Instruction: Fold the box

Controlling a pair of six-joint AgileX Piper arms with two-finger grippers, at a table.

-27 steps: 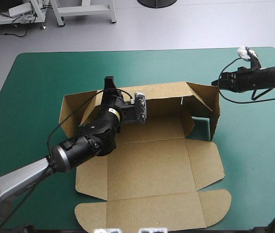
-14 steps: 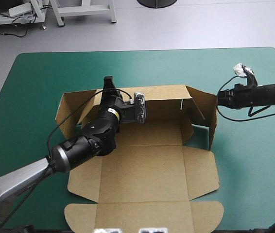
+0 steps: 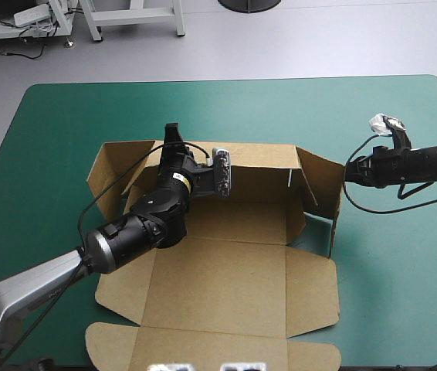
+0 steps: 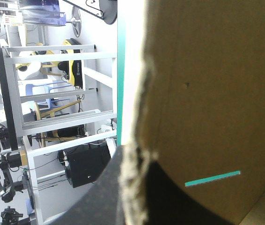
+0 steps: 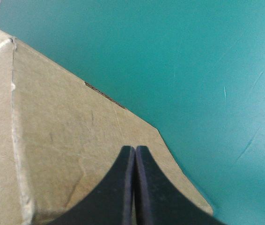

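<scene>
The brown box (image 3: 226,278) lies open on the teal-green cover, its lid flat toward the near edge. Its back wall (image 3: 257,158) and both side walls stand raised. My left gripper (image 3: 174,133) is at the back wall's top edge, left of its middle. In the left wrist view the board's frayed edge (image 4: 207,93) runs between the black fingers (image 4: 102,197), so my left gripper (image 4: 135,187) is shut on it. My right gripper (image 3: 347,171) is shut, its tips against the outside of the right side wall (image 3: 323,185). The right wrist view shows that gripper (image 5: 135,149) over brown board (image 5: 53,140).
The teal-green cover (image 3: 404,263) shows to the right of the box and beyond its back wall (image 3: 280,108). The lid's front flaps (image 3: 126,344) reach the table's near edge.
The right gripper has come nearer. The whole box has slid and turned toward the near left, and the left gripper has kept its hold.
</scene>
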